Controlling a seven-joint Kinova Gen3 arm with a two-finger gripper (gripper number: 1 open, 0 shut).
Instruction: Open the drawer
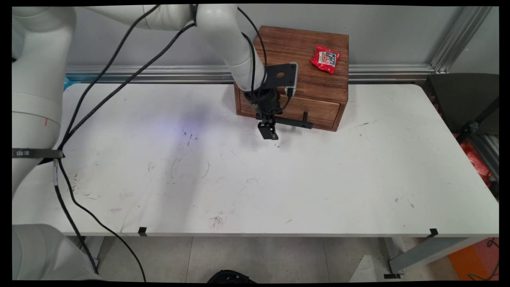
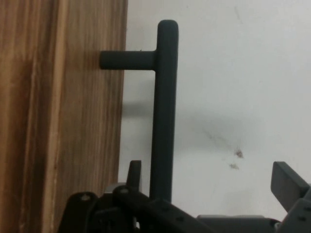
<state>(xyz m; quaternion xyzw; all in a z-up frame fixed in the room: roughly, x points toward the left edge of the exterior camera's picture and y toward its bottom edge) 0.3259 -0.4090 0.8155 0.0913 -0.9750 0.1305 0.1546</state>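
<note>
One black handle (image 2: 164, 111) runs along the drawer (image 1: 314, 111) front of the wooden box (image 1: 303, 52), and our gripper (image 2: 209, 194) stands spread around its end. We judge it stiff, best taken mid-bar. A red packet (image 1: 325, 59) lies on top.

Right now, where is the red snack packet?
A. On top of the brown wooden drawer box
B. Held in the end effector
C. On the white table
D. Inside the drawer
A: the red snack packet lies on the top of the brown wooden drawer box, near its right rear.
</note>
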